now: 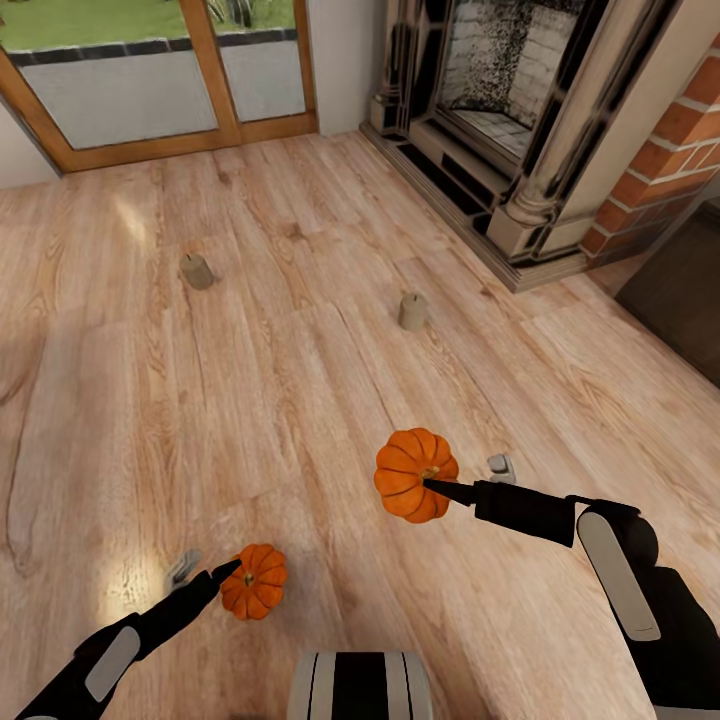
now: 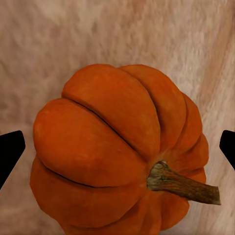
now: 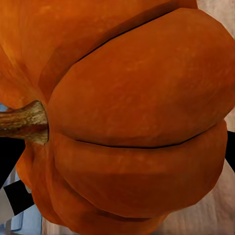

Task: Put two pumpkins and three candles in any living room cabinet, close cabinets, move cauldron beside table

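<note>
Two orange pumpkins show in the head view. One pumpkin [image 1: 415, 475] looks larger and lifted off the floor, with my right gripper [image 1: 452, 482] shut on it; up close the same pumpkin [image 3: 132, 112] spans the whole space between the two black fingers. The other pumpkin [image 1: 254, 580] lies on the wooden floor near my base. My left gripper [image 1: 210, 570] is open just over it, and this pumpkin [image 2: 117, 147] sits between the spread fingertips [image 2: 10, 152] with gaps on both sides. Two grey-beige candles [image 1: 197, 270] [image 1: 412, 311] stand farther out on the floor. A corner of the dark cabinet [image 1: 680, 290] shows at the right edge.
A stone fireplace [image 1: 500, 110] with a raised hearth and a brick wall [image 1: 670, 160] fills the far right. A wood-framed glass door [image 1: 150, 80] is at the far left. Wide wooden floor [image 1: 300, 400] lies between the candles and me.
</note>
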You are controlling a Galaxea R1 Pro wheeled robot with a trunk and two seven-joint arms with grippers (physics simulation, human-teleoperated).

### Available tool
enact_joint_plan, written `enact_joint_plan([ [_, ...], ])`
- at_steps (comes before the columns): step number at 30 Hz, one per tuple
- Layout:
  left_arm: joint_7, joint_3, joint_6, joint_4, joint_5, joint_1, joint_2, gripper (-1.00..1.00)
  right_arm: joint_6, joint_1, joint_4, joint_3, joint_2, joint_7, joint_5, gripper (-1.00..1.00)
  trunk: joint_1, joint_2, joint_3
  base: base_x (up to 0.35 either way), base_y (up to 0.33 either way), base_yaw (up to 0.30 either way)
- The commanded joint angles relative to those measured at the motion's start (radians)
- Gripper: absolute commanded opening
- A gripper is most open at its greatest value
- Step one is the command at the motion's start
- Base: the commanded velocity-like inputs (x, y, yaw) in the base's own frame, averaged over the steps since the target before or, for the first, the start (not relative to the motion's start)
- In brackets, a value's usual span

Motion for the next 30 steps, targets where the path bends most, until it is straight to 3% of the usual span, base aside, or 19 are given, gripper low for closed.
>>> enact_joint_plan([
  [1, -0.002, 0.002, 0.008, 0.0, 0.007, 0.0, 0.0, 1.0, 0.005, -0.001, 0.0, -0.001, 0.0, 0.005, 0.002, -1.0, 0.0, 0.0, -0.001, 0.0, 0.0, 0.0],
  [24, 0.001, 0.0, 0.007, 0.008, 0.007, 0.0, 0.004, 1.0, 0.005, -0.001, 0.001, -0.001, 0.0, 0.003, 0.002, -1.0, 0.003, -0.002, -0.028, 0.0, 0.0, 0.0],
  [30, 0.056, 0.001, 0.005, 0.011, 0.007, 0.0, 0.002, 1.0, 0.005, -0.001, 0.001, -0.001, 0.0, 0.003, 0.002, -1.0, 0.004, -0.003, -0.039, 0.0, 0.0, 0.0],
])
